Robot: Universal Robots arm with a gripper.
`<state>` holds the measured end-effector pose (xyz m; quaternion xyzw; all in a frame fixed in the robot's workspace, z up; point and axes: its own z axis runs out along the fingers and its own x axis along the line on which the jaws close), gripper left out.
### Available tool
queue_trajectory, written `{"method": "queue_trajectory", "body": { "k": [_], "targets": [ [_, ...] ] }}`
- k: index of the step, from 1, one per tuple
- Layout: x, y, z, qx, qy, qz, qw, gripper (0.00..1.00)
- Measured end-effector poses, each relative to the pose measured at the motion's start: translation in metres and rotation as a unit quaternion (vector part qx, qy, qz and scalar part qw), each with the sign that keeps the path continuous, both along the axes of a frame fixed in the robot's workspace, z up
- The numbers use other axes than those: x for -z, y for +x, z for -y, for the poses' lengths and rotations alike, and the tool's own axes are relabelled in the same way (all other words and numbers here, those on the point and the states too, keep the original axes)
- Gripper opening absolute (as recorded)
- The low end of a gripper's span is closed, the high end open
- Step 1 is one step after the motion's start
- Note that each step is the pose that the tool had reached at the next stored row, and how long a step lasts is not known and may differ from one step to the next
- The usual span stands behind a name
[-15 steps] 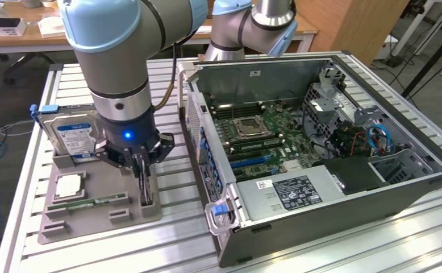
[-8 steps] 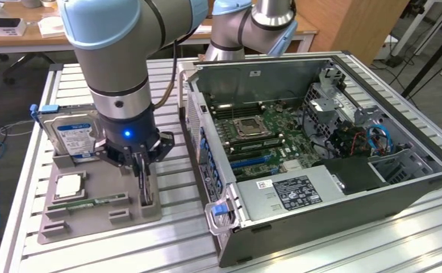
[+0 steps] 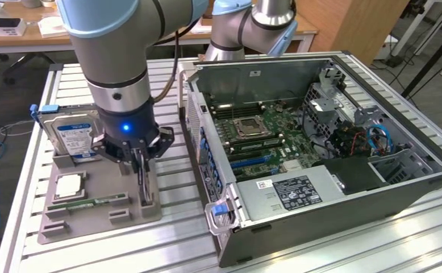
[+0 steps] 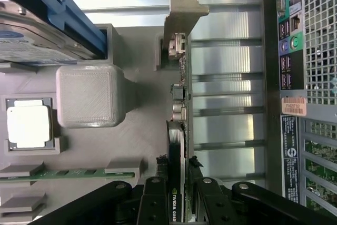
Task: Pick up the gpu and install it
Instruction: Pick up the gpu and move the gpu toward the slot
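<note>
At the left in the exterior view, the grey tray [image 3: 92,219] lies on the slatted metal counter [image 3: 168,250]. In the tray's near slots lies the green memory stick [image 3: 92,202], and just behind it the CPU [image 3: 69,185] sits in its square pocket.

Along the tray's edge that faces the case, the gpu [image 3: 145,185] stands on its long edge with its lower end down in the tray. The gripper [image 3: 139,159] comes down on it from above. The wrist view shows the gripper [image 4: 177,164] clenched on the gpu [image 4: 177,146], one black finger [image 4: 152,198] pressed to each face of the card. The silver bracket [image 4: 185,9] is at the card's end away from the fingers.

At the tray's far end the hard drive [image 3: 73,133], with its blue label, stands upright in its holder.

Beside the tray, on the exterior view's right, the open case [image 3: 320,187] lies on its side with the motherboard [image 3: 259,142] exposed.
</note>
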<state>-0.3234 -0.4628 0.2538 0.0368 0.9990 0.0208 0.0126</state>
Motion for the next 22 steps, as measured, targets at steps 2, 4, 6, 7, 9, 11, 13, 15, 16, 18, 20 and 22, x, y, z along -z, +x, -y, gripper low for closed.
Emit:
{"method": "queue_trajectory", "body": {
  "k": [2,4,6,7,9,11,13,15,16,18,20,22],
  "targets": [
    [-0.0031,0.0,0.0,0.0,0.0,0.0,1.0,0.26],
    [-0.0061,0.0,0.0,0.0,0.0,0.0,1.0,0.26],
    [-0.0091,0.0,0.0,0.0,0.0,0.0,1.0,0.26],
    [-0.0104,0.0,0.0,0.0,0.0,0.0,1.0,0.26],
    [-0.0114,0.0,0.0,0.0,0.0,0.0001,1.0,0.26],
    [-0.0115,0.0,0.0,0.0,0.0001,0.0001,1.0,0.26],
    [-0.0117,0.0,0.0,0.0,0.0,0.0,1.0,0.26],
    [-0.0117,0.0,0.0,0.0,0.0,0.0,1.0,0.26],
    [-0.0117,0.0,0.0,0.0,-0.0001,0.0,1.0,0.26],
    [-0.0135,0.0,0.0001,0.0,-0.0002,-0.0002,1.0,0.26],
    [-0.0164,0.0,0.0,0.0,-0.0001,-0.0001,1.0,0.26],
    [-0.0216,0.0,0.0,0.0,-0.0001,-0.0001,1.0,0.26]
  ]
}}
